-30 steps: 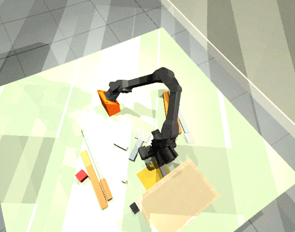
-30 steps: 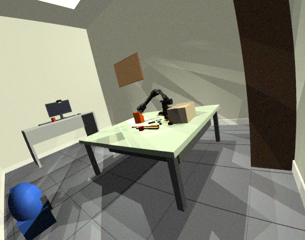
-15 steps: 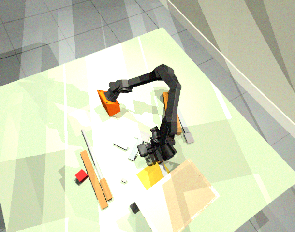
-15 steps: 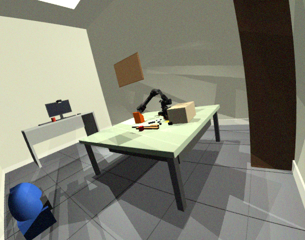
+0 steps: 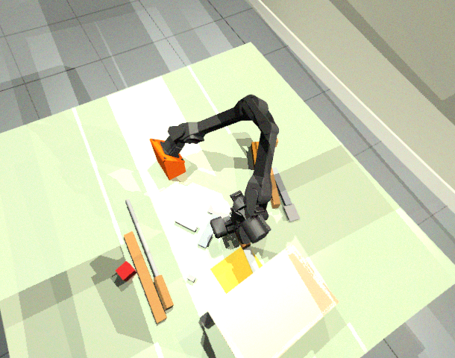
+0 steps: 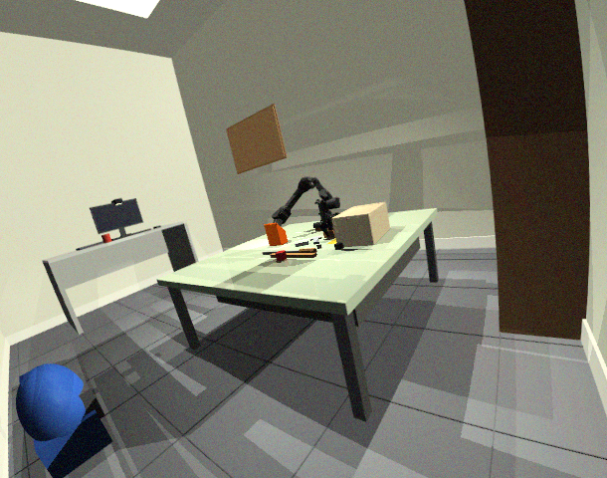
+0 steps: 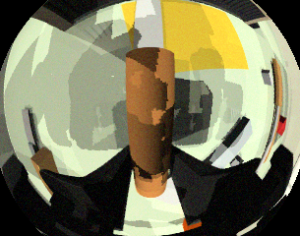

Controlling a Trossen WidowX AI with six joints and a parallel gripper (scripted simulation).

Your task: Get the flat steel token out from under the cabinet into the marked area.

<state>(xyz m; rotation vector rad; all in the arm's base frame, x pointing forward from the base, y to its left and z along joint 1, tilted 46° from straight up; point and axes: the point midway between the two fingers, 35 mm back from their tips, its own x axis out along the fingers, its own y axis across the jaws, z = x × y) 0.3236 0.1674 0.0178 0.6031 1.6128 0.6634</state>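
Gripper [image 7: 150, 180] clamped a brown wooden handle [image 7: 149, 118], its long axis aimed straight ahead at the yellow marked area [image 7: 203, 42] before the cabinet [image 6: 360, 223]; the steel token was not visible.

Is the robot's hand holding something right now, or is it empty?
Holding something. In the wrist view the hand is shut on a brown wooden stick, which juts out from between the fingers toward the yellow marked area.
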